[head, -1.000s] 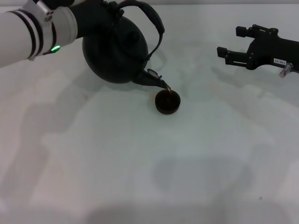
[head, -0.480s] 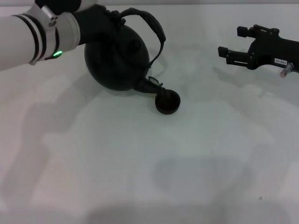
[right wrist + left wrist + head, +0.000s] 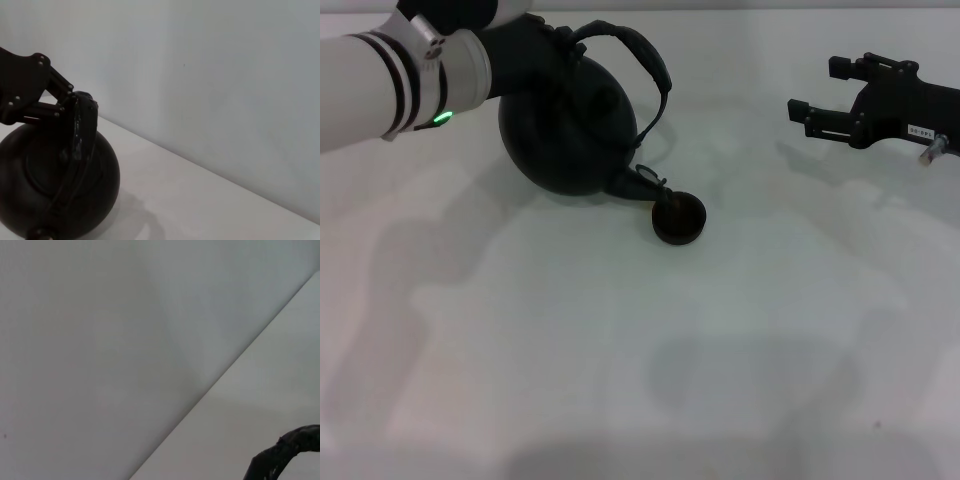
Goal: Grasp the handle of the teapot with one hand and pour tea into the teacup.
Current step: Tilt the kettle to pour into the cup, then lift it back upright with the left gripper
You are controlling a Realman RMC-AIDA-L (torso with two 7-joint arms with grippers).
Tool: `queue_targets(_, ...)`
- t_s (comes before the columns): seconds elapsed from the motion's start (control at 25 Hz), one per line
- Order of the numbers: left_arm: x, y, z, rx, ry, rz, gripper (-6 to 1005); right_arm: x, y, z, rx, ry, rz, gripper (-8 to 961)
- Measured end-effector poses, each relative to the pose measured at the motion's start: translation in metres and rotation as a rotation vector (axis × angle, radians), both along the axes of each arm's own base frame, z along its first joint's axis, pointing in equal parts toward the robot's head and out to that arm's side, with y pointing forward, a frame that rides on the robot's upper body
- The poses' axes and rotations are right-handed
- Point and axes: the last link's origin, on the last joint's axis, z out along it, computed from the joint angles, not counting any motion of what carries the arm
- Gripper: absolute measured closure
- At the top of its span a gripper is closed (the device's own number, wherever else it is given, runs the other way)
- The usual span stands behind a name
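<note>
My left claw (image 3: 555, 45) grips the teapot's (image 3: 570, 125) handle (image 3: 640, 60), spout above the teacup (image 3: 678, 219) at five o'clock; next, I judge, tilt upright. Right claw (image 3: 820, 100), at two o'clock, sits released.

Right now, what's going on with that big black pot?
Left gripper shut on the handle, teapot tipped, spout by the teacup. No stream visible. Right gripper open, parked far right. Nothing in the way.

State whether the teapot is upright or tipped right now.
Tipped: the teapot, held by the left hand, leans its spout toward the teacup.
</note>
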Motion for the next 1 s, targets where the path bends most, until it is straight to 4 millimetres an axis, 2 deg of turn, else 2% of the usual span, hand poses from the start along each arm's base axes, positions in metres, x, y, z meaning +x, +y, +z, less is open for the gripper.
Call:
queue_targets(0.72,-0.0001,-0.0005,-0.0001,-0.001,-0.009,0.004,855,0.0021,0.0003,-0.0049,-0.011,-0.003,-0.01,112)
queue_targets(1.0,-0.0013,-0.0021,0.0007,0.0,-0.082,0.053,854,0.0023,0.0005,-0.0051,-0.011,-0.003,-0.011,112)
